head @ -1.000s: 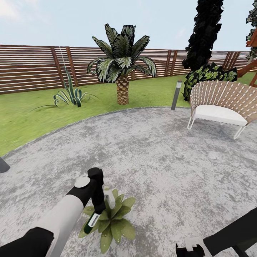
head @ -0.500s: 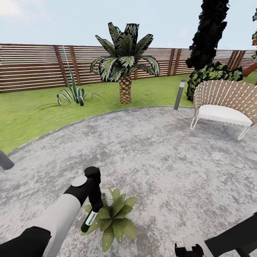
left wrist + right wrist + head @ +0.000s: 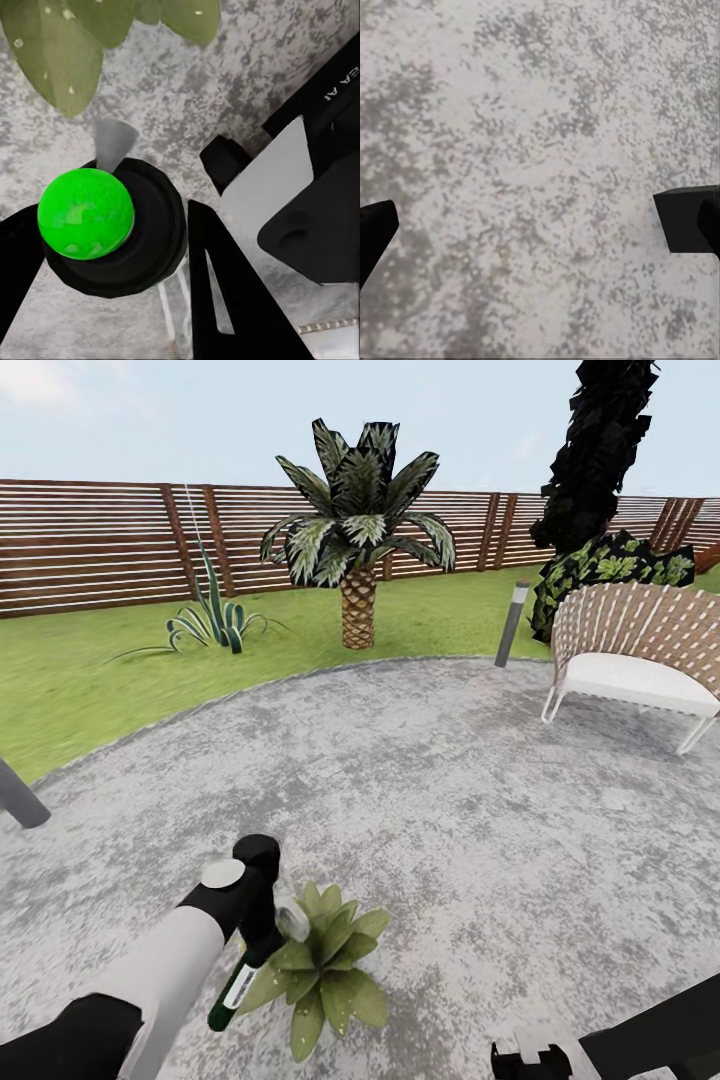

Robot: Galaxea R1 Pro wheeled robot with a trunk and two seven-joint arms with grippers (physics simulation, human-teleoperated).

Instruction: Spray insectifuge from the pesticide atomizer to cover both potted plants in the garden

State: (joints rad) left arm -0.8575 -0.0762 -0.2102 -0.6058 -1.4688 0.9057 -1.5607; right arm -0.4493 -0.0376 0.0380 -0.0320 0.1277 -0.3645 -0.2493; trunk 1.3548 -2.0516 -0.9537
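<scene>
Left gripper (image 3: 262, 940) is clamping its fingers around the slim dark pesticide atomizer (image 3: 232, 992), which is hanging tilted just beside the low green-leaved potted plant (image 3: 322, 968) on the round grey gravelly patio (image 3: 480, 810). Likely light, rigid and smooth (so slippery), it is best held mid-body. Right gripper (image 3: 540, 217) is hovering wide open, holding nothing.

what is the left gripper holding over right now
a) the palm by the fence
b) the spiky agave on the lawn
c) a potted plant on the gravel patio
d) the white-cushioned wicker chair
c: in the head view the left gripper holds the pesticide atomizer right at the leaves of the potted plant, which sits on the gravel patio; the left wrist view shows leaves just ahead of the bottle.
</scene>
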